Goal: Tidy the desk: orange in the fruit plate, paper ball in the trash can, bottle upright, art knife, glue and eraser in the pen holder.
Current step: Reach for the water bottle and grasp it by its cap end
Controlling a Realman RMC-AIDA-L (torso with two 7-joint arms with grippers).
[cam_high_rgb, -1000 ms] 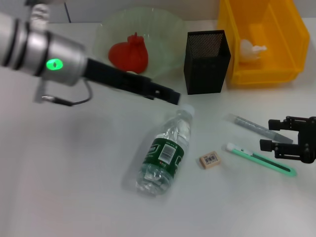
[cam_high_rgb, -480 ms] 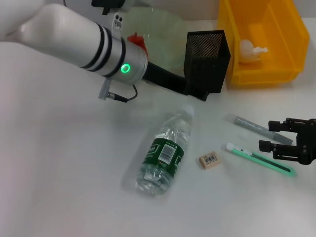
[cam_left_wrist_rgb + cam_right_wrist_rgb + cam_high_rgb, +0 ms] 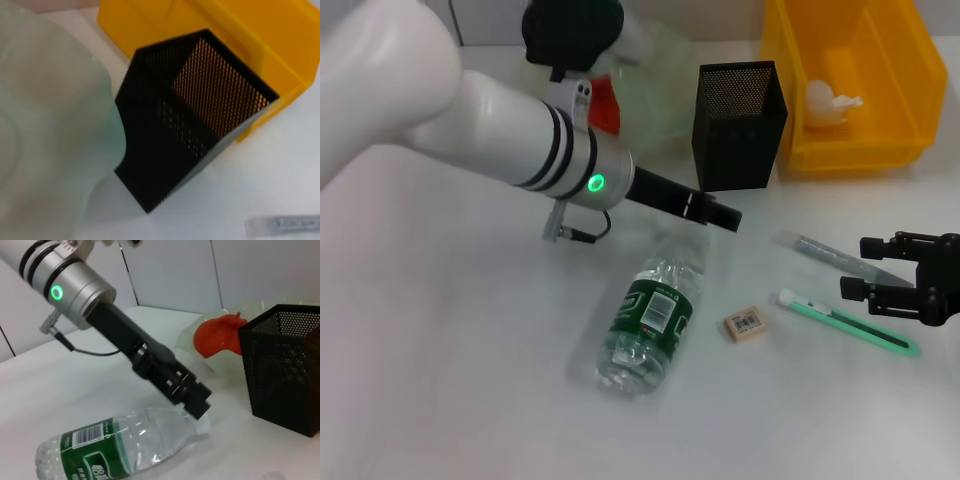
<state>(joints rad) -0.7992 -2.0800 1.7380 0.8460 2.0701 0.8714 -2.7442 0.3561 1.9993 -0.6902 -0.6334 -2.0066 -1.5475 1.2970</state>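
You have a white desk (image 3: 460,380) carrying everything. Directly beneath the left gripper (image 3: 725,216) lies a clear water bottle (image 3: 652,320) on its side, cap end under the fingertips. Just beyond that gripper stands the black mesh pen holder (image 3: 738,125), with the pale green fruit plate (image 3: 45,125) and yellow bin (image 3: 850,90) flanking it. By the right gripper (image 3: 875,268) lie the glue tube (image 3: 830,252) and green art knife (image 3: 850,322); the eraser (image 3: 744,324) sits between knife and bottle.

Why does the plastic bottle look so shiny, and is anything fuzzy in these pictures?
Head view: overhead light glints off the lying bottle, soft shadows only. Right wrist view: bottle sharp, with bright highlights. Left wrist view: the pale green plate is a close blur; the black mesh pen holder is clearer.
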